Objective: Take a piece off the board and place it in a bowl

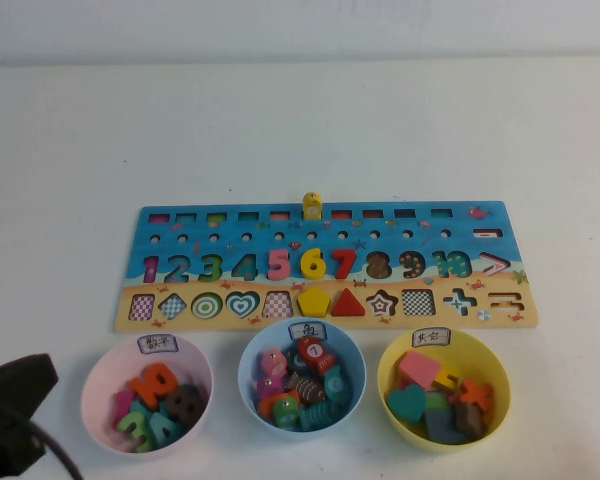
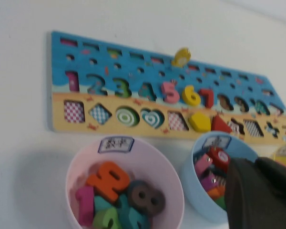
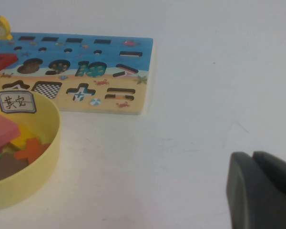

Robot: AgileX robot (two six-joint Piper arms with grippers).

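The wooden puzzle board (image 1: pixel 500 225) lies across the table's middle. The light-pink "5" (image 1: pixel 278 263) sits in its slot in the number row, left of the yellow "6" (image 1: pixel 312 264) and the red "7" (image 1: pixel 343 263). It also shows in the left wrist view (image 2: pixel 170 91). The pale-pink bowl (image 1: pixel 102 368) with a white label stands in front of the board's left end and holds several number pieces. My left gripper (image 1: pixel 15 400) is shut and empty at the front left, beside that bowl. My right gripper (image 3: pixel 260 191) is shut and empty over bare table, right of the board; the high view does not show it.
A light-blue bowl (image 1: pixel 250 365) and a yellow bowl (image 1: pixel 390 375), both with several pieces, stand to the right of the pink bowl. A yellow pentagon (image 1: pixel 313 301) and a red triangle (image 1: pixel 348 303) sit in the board's shape row. A small yellow figure (image 1: pixel 312 205) stands on the board's far edge.
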